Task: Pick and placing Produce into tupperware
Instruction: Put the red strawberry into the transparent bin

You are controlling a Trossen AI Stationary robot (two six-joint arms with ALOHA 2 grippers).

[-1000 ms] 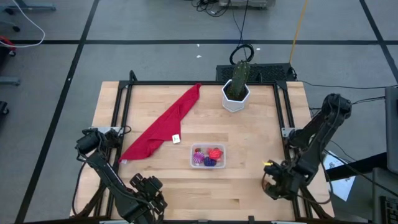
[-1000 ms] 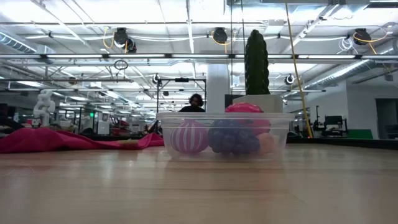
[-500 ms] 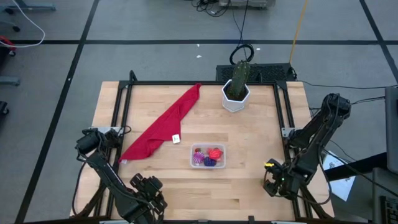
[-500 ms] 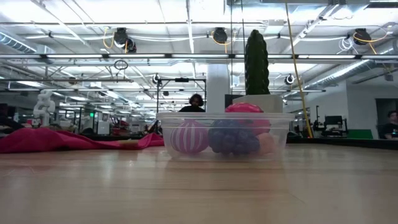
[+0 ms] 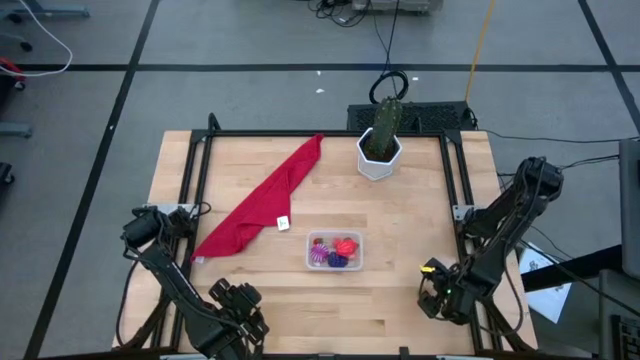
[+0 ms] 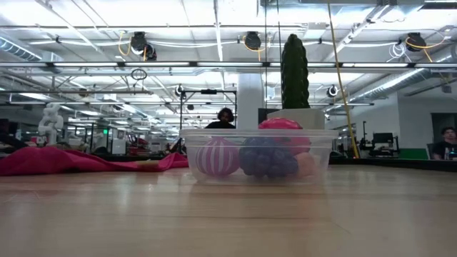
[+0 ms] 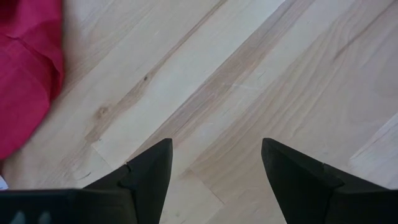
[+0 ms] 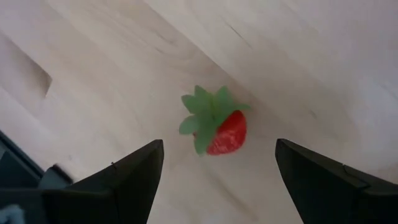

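Note:
The clear tupperware (image 5: 333,251) stands on the table's near middle. It holds produce: a pink striped ball (image 6: 217,157), a purple piece (image 6: 268,158) and a red piece (image 6: 280,124). A small red strawberry with green leaves (image 8: 226,133) lies on its side on the bare wood at the near right. My right gripper (image 8: 219,147) hovers open above it, pointing steeply down, one finger to each side and neither touching; in the high view the gripper (image 5: 436,292) hides the strawberry. My left gripper (image 7: 216,147) waits open over bare wood at the near left (image 5: 236,308).
A long red cloth (image 5: 262,200) lies slantwise across the table's left half, with a small white tag (image 5: 283,223) at its edge. A white pot with a green cactus (image 5: 380,146) stands at the far middle. A black frame (image 5: 300,133) runs round the tabletop.
My right gripper has sunk toward the table at the near right corner and has rolled a little about its own pointing line. Its fingers have stayed apart. The tupperware and its contents have not moved.

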